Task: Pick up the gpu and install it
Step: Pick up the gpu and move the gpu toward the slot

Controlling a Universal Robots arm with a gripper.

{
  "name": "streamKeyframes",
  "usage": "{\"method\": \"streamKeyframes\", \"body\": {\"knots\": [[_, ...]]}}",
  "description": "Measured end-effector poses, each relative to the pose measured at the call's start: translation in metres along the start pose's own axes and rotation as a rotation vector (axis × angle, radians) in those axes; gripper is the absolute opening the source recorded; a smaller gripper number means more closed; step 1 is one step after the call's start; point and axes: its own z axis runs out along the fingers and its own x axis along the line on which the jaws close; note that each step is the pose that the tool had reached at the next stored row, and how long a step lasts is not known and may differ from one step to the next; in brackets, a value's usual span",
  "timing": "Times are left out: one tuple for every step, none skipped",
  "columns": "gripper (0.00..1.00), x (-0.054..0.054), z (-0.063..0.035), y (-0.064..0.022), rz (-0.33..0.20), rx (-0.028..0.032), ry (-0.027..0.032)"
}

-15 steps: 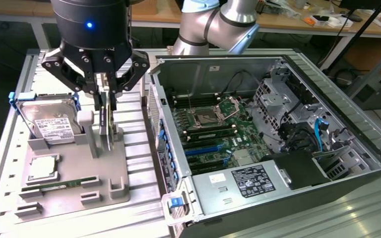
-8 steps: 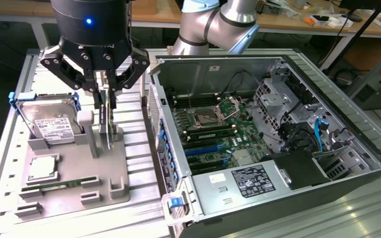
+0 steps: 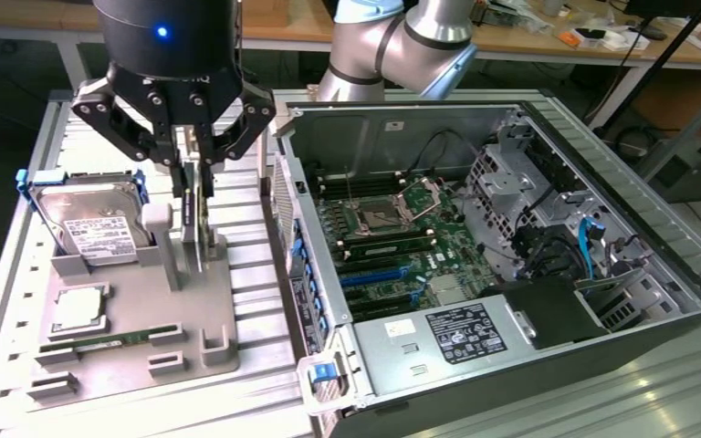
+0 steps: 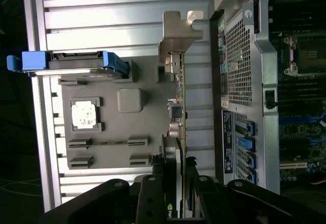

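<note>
The gpu (image 3: 205,217) is a slim dark card standing on edge over the grey parts fixture (image 3: 193,310), to the exterior view's left of the open computer case (image 3: 570,119). My gripper (image 3: 194,179) comes down from above and is shut on the card's upper edge, one finger on each face. The wrist view looks along the gpu (image 4: 179,96) edge-on from my gripper (image 4: 179,160) to its silvery bracket (image 4: 177,35) at the far end. I cannot tell whether its lower edge still rests in the fixture. The motherboard (image 3: 405,242) lies exposed inside the case.
On the fixture are a silver hard drive in a blue frame (image 3: 88,224), a square processor (image 3: 77,310) and a thin green memory stick (image 3: 107,341). The case's rear wall (image 4: 239,71) stands close beside the card. Cables and drive cages fill the case's far side (image 3: 546,210).
</note>
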Motion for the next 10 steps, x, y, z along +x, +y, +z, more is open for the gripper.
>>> {"method": "streamKeyframes", "body": {"knots": [[0.27,0.0,-0.0007,0.0,0.0,-0.0001,-0.0001],[0.27,0.0,-0.0015,0.0,0.0,-0.0001,-0.0001],[0.27,0.0,-0.0021,0.0,0.0,-0.0001,0.0],[0.27,0.0,-0.0025,0.0,0.0,0.0,0.0],[0.27,0.0,-0.0033,0.0,0.0,-0.0001,0.0],[0.27,0.0,-0.0039,0.0,0.0,-0.0001,0.0],[0.27,0.0,-0.0044,0.0,0.0,-0.0001,0.0001],[0.27,0.0,-0.0049,0.0,0.0,0.0,0.0001],[0.27,0.0,-0.0053,0.0,0.0,-0.0001,0.0001],[0.27,0.0,-0.006,0.0,0.0,0.0,0.0002]]}}
